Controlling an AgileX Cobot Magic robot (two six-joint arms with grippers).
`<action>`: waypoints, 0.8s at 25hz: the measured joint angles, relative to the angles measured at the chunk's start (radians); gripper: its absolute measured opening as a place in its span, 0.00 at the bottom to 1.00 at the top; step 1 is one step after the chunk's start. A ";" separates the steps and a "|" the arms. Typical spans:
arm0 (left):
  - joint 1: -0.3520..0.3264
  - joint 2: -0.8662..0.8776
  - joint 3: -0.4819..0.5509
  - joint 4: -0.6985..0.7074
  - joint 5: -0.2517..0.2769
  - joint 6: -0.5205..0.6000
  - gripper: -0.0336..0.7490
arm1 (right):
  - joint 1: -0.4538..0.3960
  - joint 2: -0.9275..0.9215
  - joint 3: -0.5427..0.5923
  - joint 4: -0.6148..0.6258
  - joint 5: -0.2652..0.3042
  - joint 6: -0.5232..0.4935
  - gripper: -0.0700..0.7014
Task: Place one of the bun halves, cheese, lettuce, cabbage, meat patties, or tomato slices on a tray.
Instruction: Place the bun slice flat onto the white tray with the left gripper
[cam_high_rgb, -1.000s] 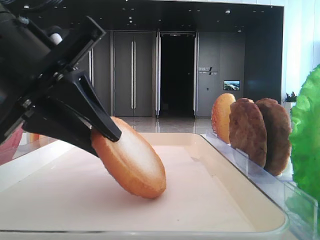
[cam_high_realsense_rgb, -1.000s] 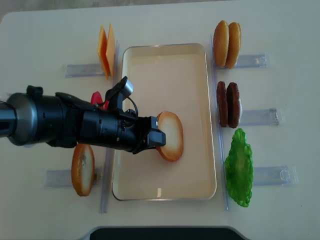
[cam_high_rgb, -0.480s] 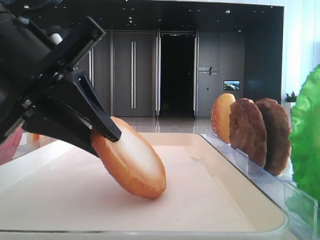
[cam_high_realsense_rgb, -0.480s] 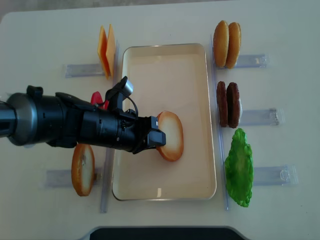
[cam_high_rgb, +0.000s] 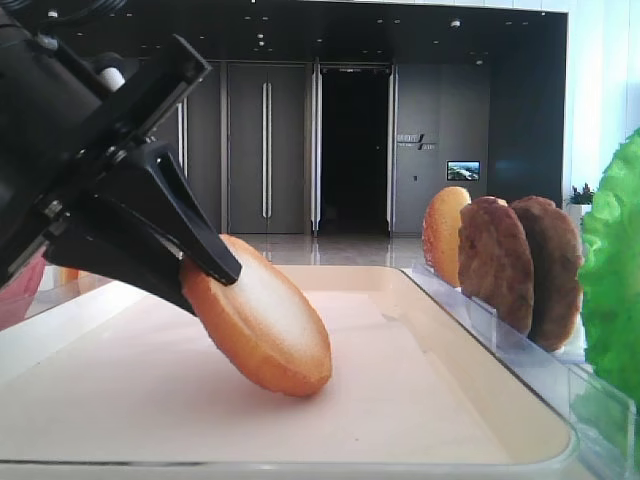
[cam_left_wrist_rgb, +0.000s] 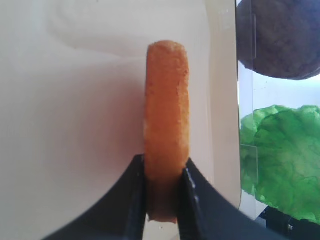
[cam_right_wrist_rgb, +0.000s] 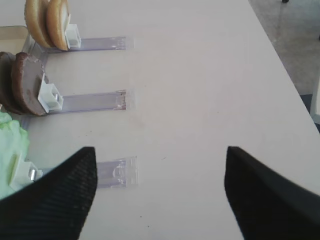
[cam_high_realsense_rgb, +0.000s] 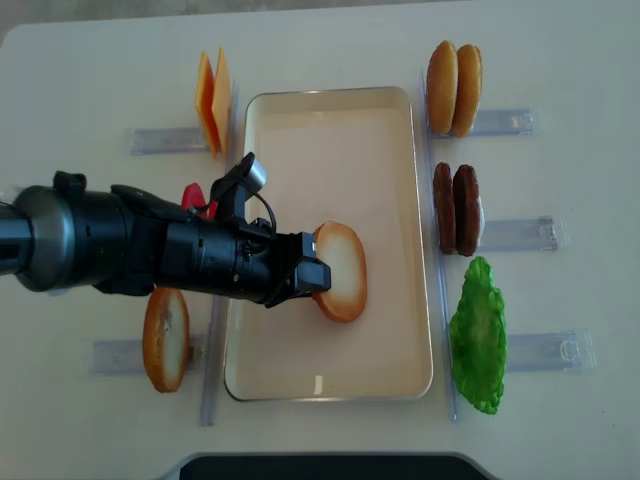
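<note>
A dark lobby with tall doors is seen behind the cream tray (cam_high_rgb: 470, 400) in the high exterior view; the bun half (cam_high_rgb: 258, 327), tilted, is held by the left gripper (cam_high_rgb: 195, 270), lower edge at the tray floor, at the same height as half a second ago. Right wrist: fingers (cam_right_wrist_rgb: 55, 200) spread wide, empty, over the table (cam_right_wrist_rgb: 200, 75). Left wrist: fingers clamped on the bun's rim. Overhead: bun mid-tray, unchanged. Release judged to be next.
</note>
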 joint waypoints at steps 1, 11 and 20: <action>0.000 0.000 0.000 0.000 0.000 0.000 0.20 | 0.000 0.000 0.000 0.000 0.000 0.000 0.78; 0.000 0.000 0.000 -0.001 -0.002 0.000 0.27 | 0.000 0.000 0.000 0.000 0.000 0.000 0.78; 0.000 0.000 0.000 0.005 -0.017 -0.012 0.49 | 0.000 0.000 0.000 0.000 0.000 0.000 0.78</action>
